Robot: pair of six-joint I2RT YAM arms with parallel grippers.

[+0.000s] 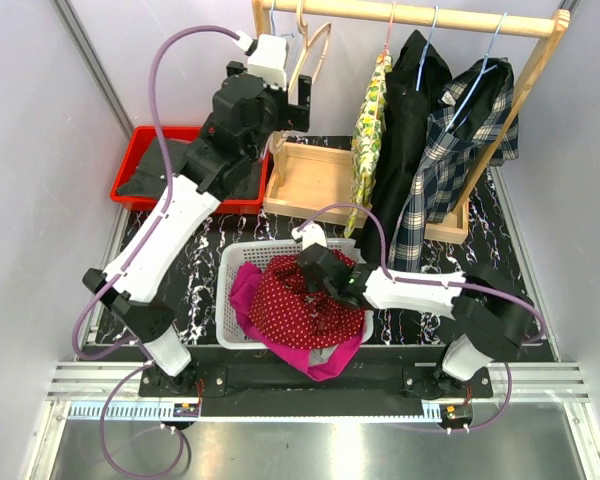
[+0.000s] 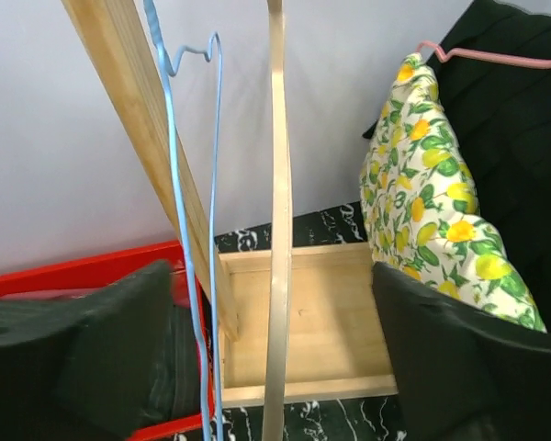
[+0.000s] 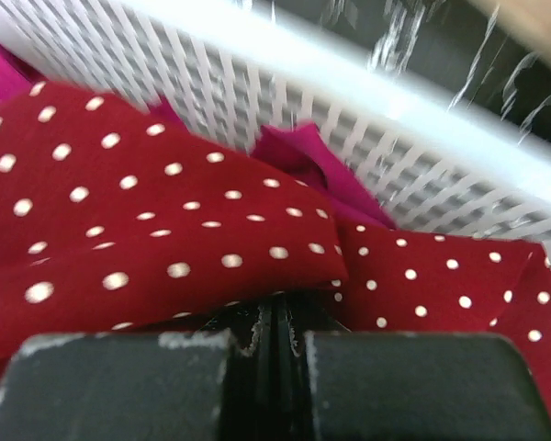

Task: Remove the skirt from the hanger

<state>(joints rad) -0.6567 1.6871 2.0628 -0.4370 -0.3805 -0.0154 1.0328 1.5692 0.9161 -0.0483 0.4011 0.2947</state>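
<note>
**Red skirt in the white basket, hanger bare on the rail**

White plastic basket (image 1: 265, 250) sits at the near middle of the table, between the two arms; in it lies the skirt (image 1: 290, 305), heaped on a magenta garment (image 1: 242, 290); both spill over the basket's near rim. Behind and to the left, a red tray (image 1: 143, 138) holds a dark cloth (image 1: 150, 178); just beside it is the rack's wooden base tray (image 2: 321, 312).

The skirt is deep red with small white dots, crumpled into soft folds, its top fold rising against the basket's far wall in the right wrist view.

The right gripper (image 3: 274, 317) is over the skirt with its fingers pressed together; their tips meet the dotted cloth, but whether a fold is nipped between them cannot be told.

The left gripper (image 2: 271, 349) is up at the rail with its fingers (image 2: 110, 349) spread wide, grasping nothing; a wooden hanger (image 2: 278, 230) hangs between them, touching neither; a blue wire hanger (image 2: 213, 184) hangs just left of it, a lemon-print garment (image 2: 422, 202) to the right.
</note>
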